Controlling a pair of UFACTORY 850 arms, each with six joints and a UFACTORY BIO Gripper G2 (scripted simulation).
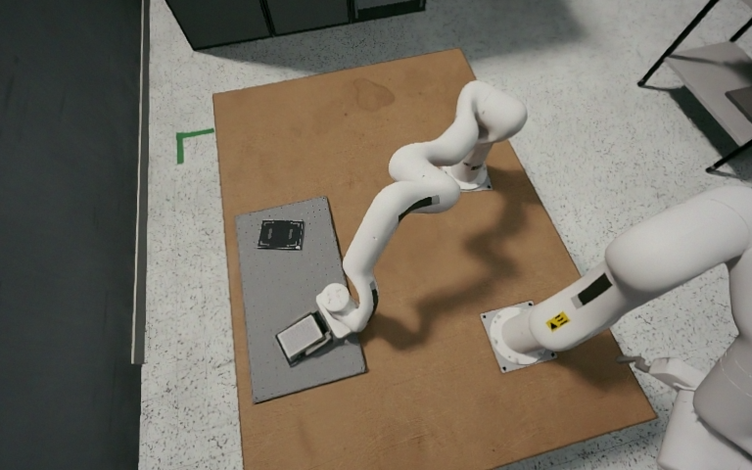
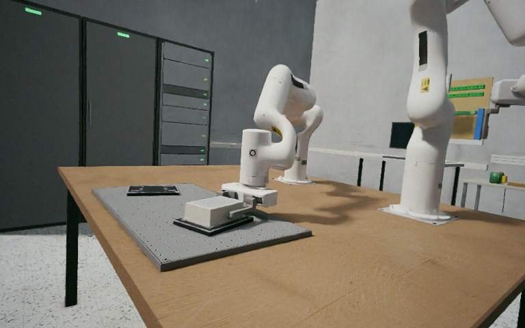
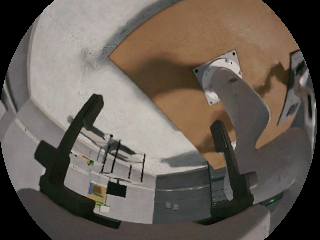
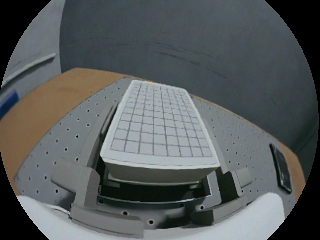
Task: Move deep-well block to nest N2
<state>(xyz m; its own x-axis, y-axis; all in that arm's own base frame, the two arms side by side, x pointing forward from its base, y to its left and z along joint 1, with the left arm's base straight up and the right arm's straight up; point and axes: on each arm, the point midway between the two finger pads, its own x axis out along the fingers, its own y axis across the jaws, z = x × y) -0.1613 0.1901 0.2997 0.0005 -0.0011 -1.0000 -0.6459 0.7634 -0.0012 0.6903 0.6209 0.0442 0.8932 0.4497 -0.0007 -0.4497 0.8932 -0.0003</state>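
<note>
The pale deep-well block (image 1: 302, 337) (image 2: 208, 212) (image 4: 160, 125) stands in nest N2 (image 2: 193, 229), the nearer nest in the exterior view, and looks level. Its cut-off corner and the nest's A1 mark cannot be made out. My right gripper (image 1: 311, 332) (image 4: 159, 131) is partly open, low around the block, one finger along each long side. The right wrist view shows slim gaps beside the block. Nest N1 (image 1: 281, 234) (image 2: 152, 190) (image 4: 281, 167) is black and empty. My left gripper (image 3: 157, 114) is wide open and empty, off the table's edge beyond its own base.
Both nests are on a grey perforated board (image 1: 288, 288) (image 2: 278, 227) on the brown table (image 1: 421, 409). The right arm (image 1: 365, 244) reaches across the table to the board. The left arm's base (image 1: 512, 335) stands at the table's arm side, away from the board.
</note>
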